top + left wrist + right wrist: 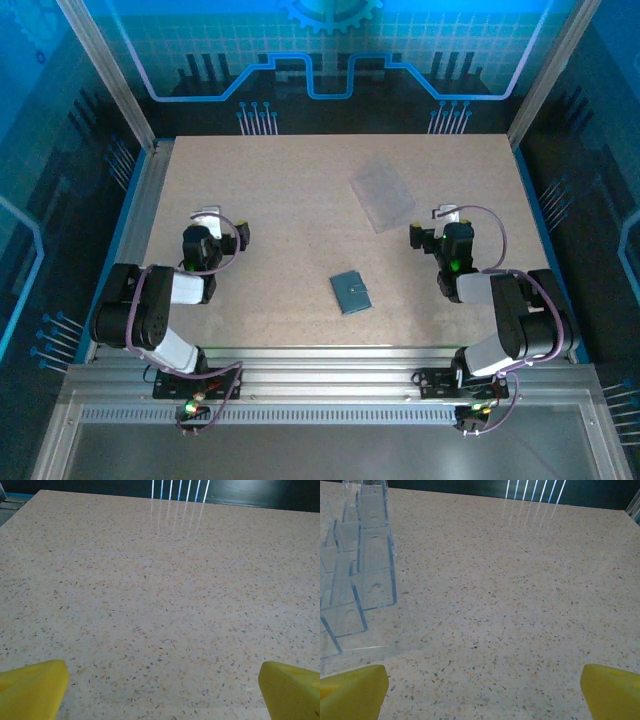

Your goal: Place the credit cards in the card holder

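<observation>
Presently left tool (pixel 160 690), right tool (pixel 481 692) spread wide, empty.

- The table (pixel 280 220) lies bare ahead of the left gripper (pixel 160 687).
- A clear tray (pixel 360 580) sits ahead-left of the right gripper (pixel 482 690).
- The wallet (pixel 351 292) lies mid-table between both arms.

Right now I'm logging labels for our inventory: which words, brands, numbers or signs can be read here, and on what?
No readable text anywhere.
Card holder: plain dark cover, any mark too small to tell.
Clear tray: no print seen.
Blue backdrop: a gear shape and line patterns, no letters.
Table: bare speckled surface.
</observation>
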